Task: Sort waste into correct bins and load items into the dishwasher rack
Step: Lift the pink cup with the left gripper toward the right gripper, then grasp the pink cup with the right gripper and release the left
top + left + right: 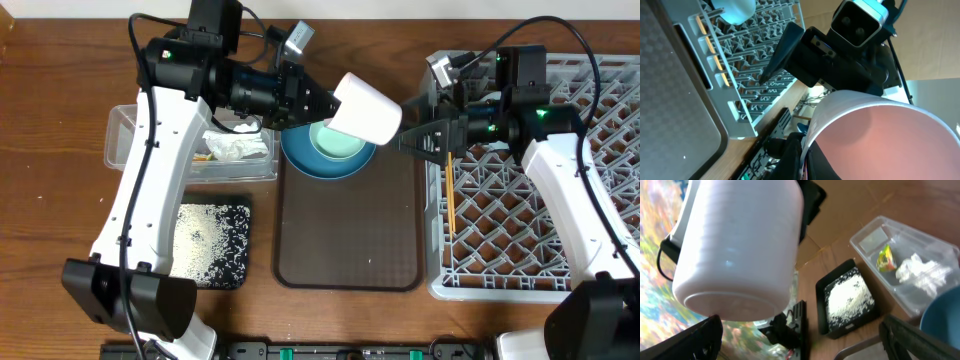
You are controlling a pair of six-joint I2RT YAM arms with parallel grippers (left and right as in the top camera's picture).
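Over brown serving tray [350,230], mid-air: pink cup [368,105] (white outside, pink inside per left wrist view), tipped on its side, rim twd left arm, base twd right arm. Clamped at rim by left pincer [330,104], closed tight on it. Right pincer [408,128] spread to full width, empty, just beside cup base, not yet around it.

Step in hand, as a judgement: arm-to-arm handover of cup en route to dishwasher rack [520,210]. Next move prob.: ease right pincer fwd to straddle cup body w/ both fingers, close, then release w/ left only after a firm grip. Wide, smooth cup, so little spare room betw. fingers. Risk of slip, or a drop onto crockery below.

Elsewhere: dark blue plate [295,160] w/ pale green bowl [338,145] on it, at far end of brown tray, right under cup, not loaded yet. One chopstick [450,200] already lying along rack's left side. Waste apparently sorted: tissue [920,272] & snack wrapper [885,260] in clear tub [120,140], rice grains [205,245] in black tray [240,262].

Surface: dark wood-grain worktop [50,150]. Room: hardly shown. Tan floor or board past worktop edge in wrist views, plus colourful blur at left of right wrist view, nature unclear.
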